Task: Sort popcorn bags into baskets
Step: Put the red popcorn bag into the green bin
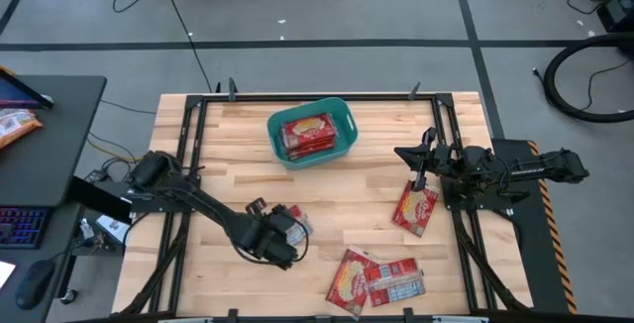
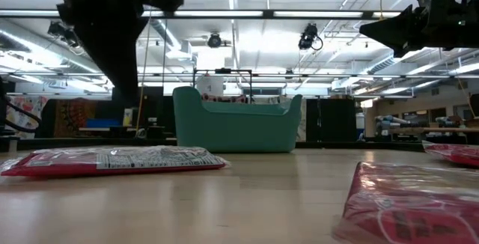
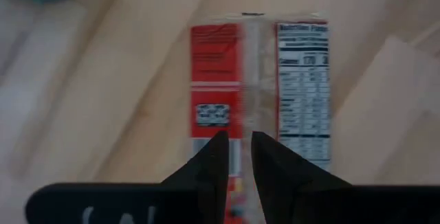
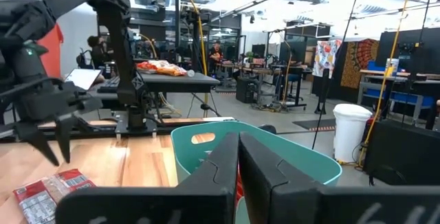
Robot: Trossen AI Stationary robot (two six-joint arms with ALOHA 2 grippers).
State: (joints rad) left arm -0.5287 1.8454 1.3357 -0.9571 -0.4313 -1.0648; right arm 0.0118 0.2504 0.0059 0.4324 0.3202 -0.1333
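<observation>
The teal basket (image 1: 344,117) (image 2: 236,128) (image 4: 302,157) stands at the table's far middle with red popcorn bags (image 1: 307,133) lying in it. My left gripper (image 1: 282,230) (image 3: 239,141) is near the table's front left, over a bag lying back side up (image 1: 297,221) (image 2: 112,160) (image 3: 220,80). My right gripper (image 1: 403,153) (image 4: 238,145) hangs shut in the air to the right of the basket, pointing at it. Another bag (image 1: 417,209) lies on the table below and just nearer than that gripper. A cluster of bags (image 1: 371,281) lies by the near edge. My left gripper comes from above, pointing down, with its fingers (image 3: 213,159) close on either side of the bag's back seam (image 3: 251,104), along the seam's line. A narrow gap stays between the tips. The bag lies flat on the table in the low view.
Dark frame rails (image 1: 188,145) (image 1: 451,135) run along the table's left and right sides. Bare wood (image 1: 347,199) lies between the basket and the near bags. A desk with a keyboard (image 1: 20,229) stands left of the table.
</observation>
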